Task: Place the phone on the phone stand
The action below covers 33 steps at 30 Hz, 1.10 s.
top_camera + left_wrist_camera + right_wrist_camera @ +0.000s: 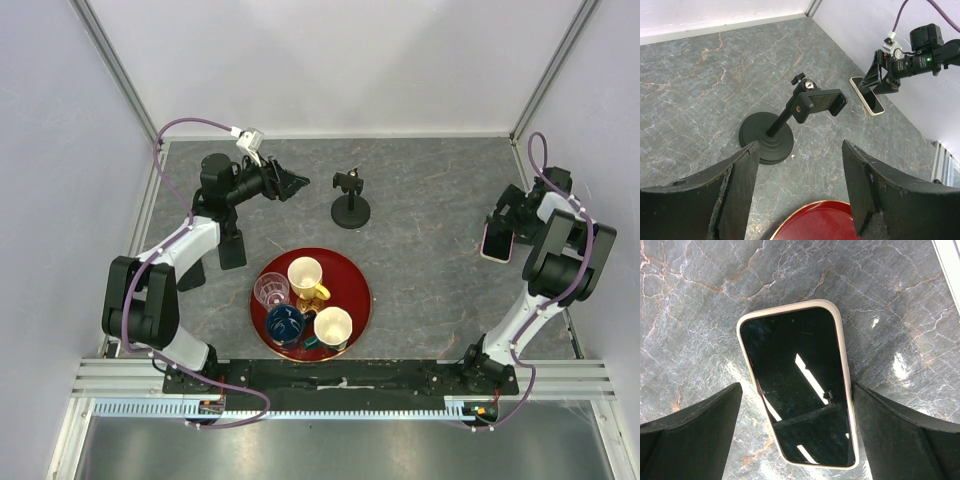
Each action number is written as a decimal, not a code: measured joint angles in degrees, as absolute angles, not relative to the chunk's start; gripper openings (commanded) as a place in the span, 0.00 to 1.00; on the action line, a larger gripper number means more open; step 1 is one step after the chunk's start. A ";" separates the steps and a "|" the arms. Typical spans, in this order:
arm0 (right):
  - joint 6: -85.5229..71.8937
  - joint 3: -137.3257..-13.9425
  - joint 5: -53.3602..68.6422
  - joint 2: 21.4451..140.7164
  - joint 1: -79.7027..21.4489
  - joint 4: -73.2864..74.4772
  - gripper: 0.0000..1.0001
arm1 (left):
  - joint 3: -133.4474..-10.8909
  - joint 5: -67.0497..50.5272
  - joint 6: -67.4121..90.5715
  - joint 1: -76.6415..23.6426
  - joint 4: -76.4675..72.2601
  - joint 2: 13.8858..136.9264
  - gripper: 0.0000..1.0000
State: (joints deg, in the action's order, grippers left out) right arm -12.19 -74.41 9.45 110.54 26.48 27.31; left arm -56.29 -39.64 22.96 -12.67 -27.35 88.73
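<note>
The phone (797,385), black screen with a pale rim, lies flat on the grey table at the far right (496,240); it also shows in the left wrist view (867,95). My right gripper (797,432) is open just above it, one finger on each long side; the right finger looks close to the rim. The phone stand (350,199), black with a disc base, stem and clamp head, stands upright at the table's back middle, also in the left wrist view (790,122). My left gripper (800,185) is open and empty, left of the stand (290,183).
A red round tray (355,290) at the front middle holds several cups and a glass; its rim shows in the left wrist view (815,220). An all-black flat rectangle (232,250) lies by the left arm. White walls enclose the table.
</note>
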 measured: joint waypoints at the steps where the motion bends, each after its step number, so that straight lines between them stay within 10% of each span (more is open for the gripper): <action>1: -12.29 -74.26 9.63 110.41 26.37 27.11 0.98 | -56.29 -39.66 22.96 -12.67 -27.35 88.73 0.73; 33: -26.61 -90.06 -8.27 120.60 16.60 51.09 0.93 | -58.41 -39.62 20.97 -12.62 -22.37 88.73 0.73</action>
State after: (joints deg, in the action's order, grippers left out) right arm -26.61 -90.06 -8.27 120.60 16.60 51.09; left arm -58.41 -39.62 20.97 -12.62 -22.37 88.73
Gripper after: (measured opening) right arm 0.980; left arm 0.733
